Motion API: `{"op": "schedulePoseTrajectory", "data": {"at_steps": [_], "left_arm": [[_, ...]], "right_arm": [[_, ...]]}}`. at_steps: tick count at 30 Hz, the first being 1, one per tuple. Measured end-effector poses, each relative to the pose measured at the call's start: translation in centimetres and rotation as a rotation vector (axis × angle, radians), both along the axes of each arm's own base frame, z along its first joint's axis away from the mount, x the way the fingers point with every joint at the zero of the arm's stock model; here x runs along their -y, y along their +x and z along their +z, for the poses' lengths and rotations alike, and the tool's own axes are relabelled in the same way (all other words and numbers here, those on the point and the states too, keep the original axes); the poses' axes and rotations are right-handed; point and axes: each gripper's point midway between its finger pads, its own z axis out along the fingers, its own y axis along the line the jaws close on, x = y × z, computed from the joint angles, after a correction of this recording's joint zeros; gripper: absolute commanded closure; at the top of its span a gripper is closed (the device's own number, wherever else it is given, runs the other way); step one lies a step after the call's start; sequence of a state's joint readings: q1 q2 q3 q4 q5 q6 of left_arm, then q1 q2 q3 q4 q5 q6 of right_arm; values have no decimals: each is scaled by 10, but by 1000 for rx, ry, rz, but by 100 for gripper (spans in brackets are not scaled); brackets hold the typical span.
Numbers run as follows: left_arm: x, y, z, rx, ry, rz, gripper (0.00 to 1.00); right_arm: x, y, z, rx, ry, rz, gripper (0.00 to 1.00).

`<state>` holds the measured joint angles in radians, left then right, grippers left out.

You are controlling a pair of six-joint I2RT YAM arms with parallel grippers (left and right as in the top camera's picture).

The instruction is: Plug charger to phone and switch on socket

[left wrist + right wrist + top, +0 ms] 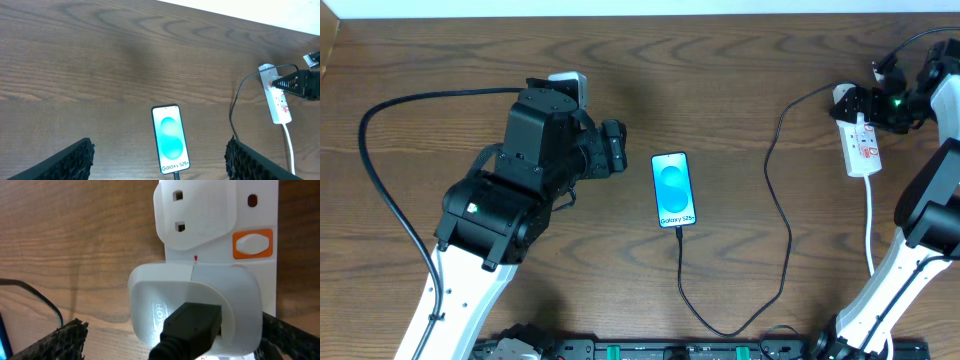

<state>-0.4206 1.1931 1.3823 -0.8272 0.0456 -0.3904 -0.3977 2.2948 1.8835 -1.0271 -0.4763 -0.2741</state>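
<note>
One phone (pixel 674 190) lies flat near the middle of the wooden table (pixel 750 50). Its blue-cyan screen is lit and the "Galaxy S25+" text sits at its 6 o'clock end. One charger (pixel 785 215), a thin black cable, meets the phone's bottom edge at 6 o'clock. From there it runs toward the near edge of the table, bends round in a loop, and climbs toward 2 o'clock to reach the socket (pixel 865 150). That socket is the only power strip in view. It is white and elongated, it lies at about 2 o'clock from the phone near the table's right side, and a white lead leaves its near end. Seen close from the right wrist, the strip holds one white adapter (pixel 235 295) with the charger's black connector (pixel 192 325) seated in it. One white rocker switch (pixel 252 244) in an orange surround lies at the adapter's 1 o'clock, and whether it is on or off cannot be told. There are two arms, each with one claw. The left gripper (pixel 617 148) hovers at 9 o'clock from the phone, released, with its padded fingers (pixel 65 160) spread wide and nothing between them. The right gripper (pixel 868 103) hangs over the far end of the socket, also released. Its fingers (pixel 60 337) stand wide on either side of the adapter and grasp nothing.
</note>
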Motion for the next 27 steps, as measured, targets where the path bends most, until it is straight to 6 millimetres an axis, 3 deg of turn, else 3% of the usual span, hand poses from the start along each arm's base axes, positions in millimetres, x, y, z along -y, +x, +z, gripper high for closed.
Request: {"op": "schedulePoseTrajectory", "data": {"at_steps": [14, 27], "left_arm": [[0, 0, 0, 0, 0, 0, 16], [0, 0, 0, 0, 0, 0, 16]], "right_arm": [[17, -10, -5, -71, -11, -44, 1], [17, -11, -6, -77, -12, -42, 1]]}}
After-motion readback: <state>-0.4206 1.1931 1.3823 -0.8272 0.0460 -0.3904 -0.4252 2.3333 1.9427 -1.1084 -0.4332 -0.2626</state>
